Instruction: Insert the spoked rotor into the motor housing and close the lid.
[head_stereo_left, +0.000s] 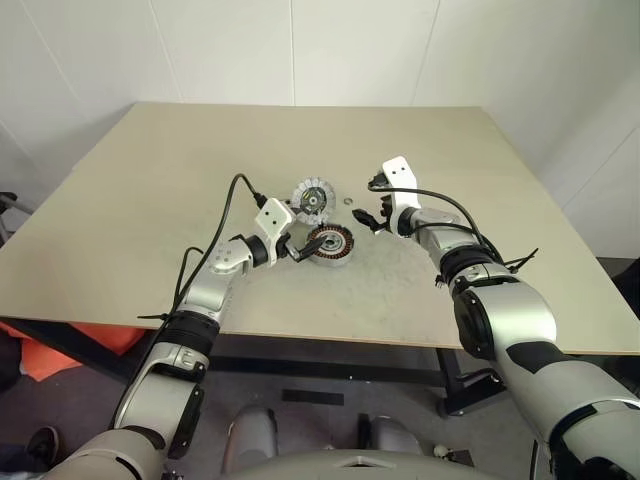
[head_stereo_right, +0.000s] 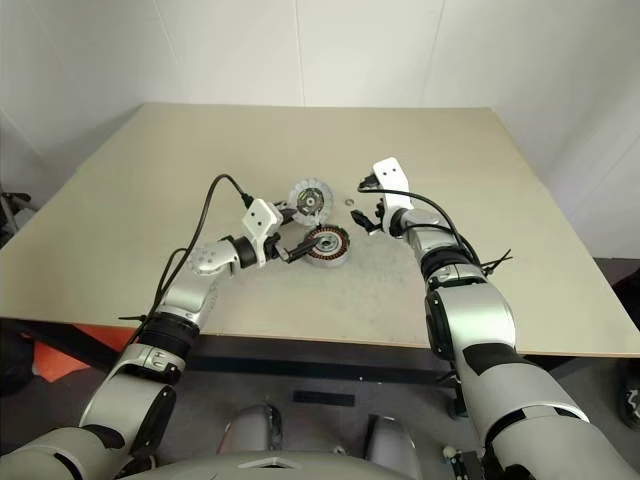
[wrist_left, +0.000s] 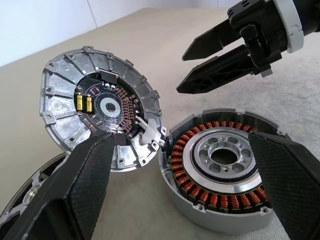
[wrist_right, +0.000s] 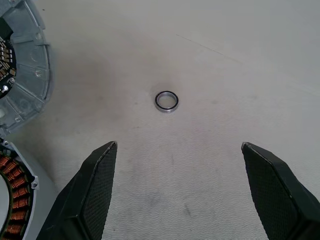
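Grippers, left (wrist_left: 185, 185) and right (wrist_right: 180, 195), gape empty beside the round copper-wound motor housing (wrist_left: 222, 167); centring the rotor squarely looks essential.

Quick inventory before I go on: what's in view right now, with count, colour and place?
motor housing: one, silver with copper windings, table centre, just beyond the fingertips of the left gripper.
lid: one, silver with a dark circuit board inside, tilted against the housing's far side.
washer ring: one, small, silver, lying apart, ahead of the right gripper.
table: one, beige.
left gripper: black, open above the table.
right gripper: black, open above bare table.
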